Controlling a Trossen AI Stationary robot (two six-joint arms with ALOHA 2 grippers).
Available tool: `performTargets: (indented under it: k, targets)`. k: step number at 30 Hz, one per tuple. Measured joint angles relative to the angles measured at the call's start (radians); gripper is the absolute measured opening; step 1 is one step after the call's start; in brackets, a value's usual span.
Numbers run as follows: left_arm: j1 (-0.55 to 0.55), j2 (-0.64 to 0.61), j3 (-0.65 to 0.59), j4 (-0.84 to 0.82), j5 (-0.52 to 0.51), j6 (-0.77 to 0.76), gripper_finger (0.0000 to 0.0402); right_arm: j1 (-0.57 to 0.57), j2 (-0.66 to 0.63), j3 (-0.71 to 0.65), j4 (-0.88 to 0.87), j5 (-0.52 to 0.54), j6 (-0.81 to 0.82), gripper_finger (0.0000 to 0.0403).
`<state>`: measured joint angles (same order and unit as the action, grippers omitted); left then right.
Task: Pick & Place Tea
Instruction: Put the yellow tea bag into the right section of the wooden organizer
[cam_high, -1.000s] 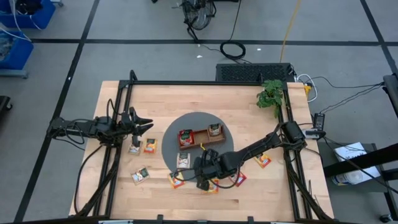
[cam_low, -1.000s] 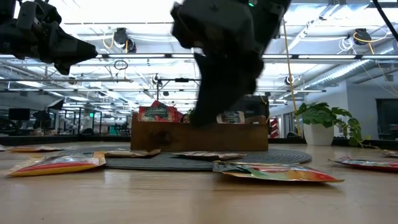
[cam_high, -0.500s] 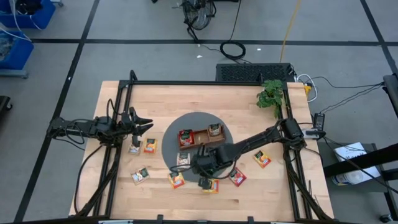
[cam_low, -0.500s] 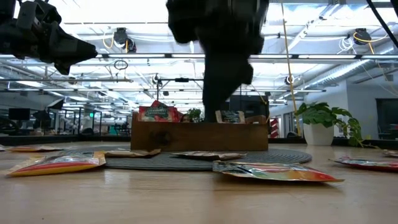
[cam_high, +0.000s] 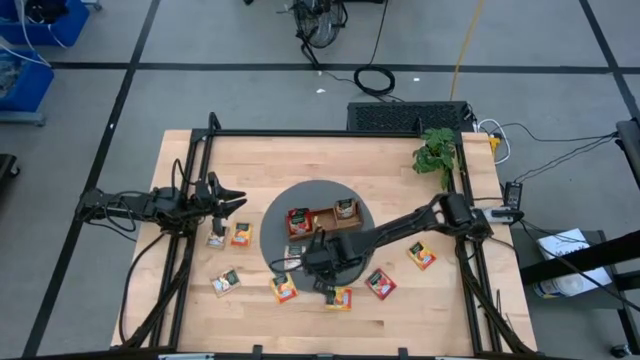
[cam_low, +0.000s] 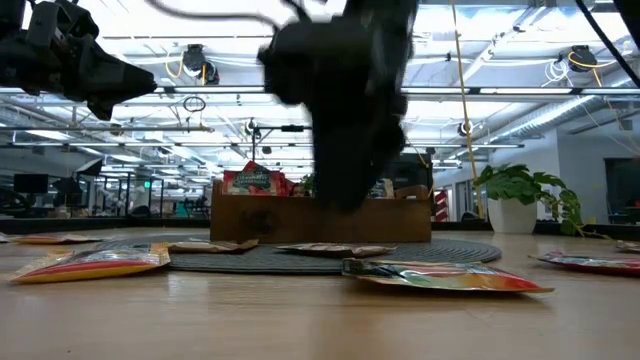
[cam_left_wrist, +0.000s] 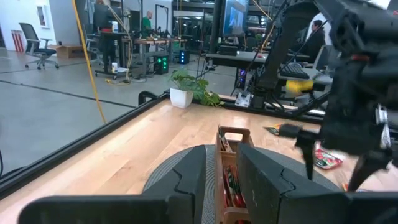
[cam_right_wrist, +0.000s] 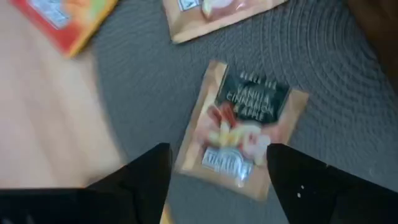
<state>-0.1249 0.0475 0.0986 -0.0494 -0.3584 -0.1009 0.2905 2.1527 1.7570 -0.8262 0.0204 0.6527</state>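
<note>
Whitish tea packet (cam_right_wrist: 244, 132), dark print, fruit picture, lay flat on grey round mat (cam_right_wrist: 323, 74) at bench centre. Right gripper (cam_right_wrist: 217, 180) hovered above it, fingers spread, empty. Left gripper (cam_high: 232, 199) waited near left edge, opening unclear. Wooden tray (cam_high: 322, 220) beside.

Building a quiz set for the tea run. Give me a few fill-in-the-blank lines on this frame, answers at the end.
1. The right gripper hovers, jaws ____, over a tea packet.
2. That packet lies on the round ____ mat.
3. The wooden tray sits on the ____.
4. The potted plant stands near the table's ____ edge, seen from above.

Missing words: open; grey; mat; right
</note>
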Motion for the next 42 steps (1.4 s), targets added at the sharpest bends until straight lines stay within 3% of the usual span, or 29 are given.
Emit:
performTargets:
  k: [5,19,29,34,42]
  targets:
    - [0.000,0.000,0.000,0.000,0.000,0.000,0.0093,0.006,0.047,0.000,0.015,-0.018,-0.010,0.0226]
    - [0.000,0.000,0.000,0.000,0.000,0.000,0.0093,0.004,0.052,-0.035,-0.053,0.089,0.008,0.0221]
    - [0.000,0.000,0.000,0.000,0.000,0.000,0.0093,0.005,0.048,-0.142,-0.080,0.038,0.131,0.0217]
    - [0.000,0.000,0.000,0.000,0.000,0.000,0.0093,0.005,0.050,-0.143,-0.079,0.031,0.146,0.0171]
    - [0.000,0.000,0.000,0.000,0.000,0.000,0.0093,0.009,0.051,-0.144,-0.068,0.013,0.113,0.0040]
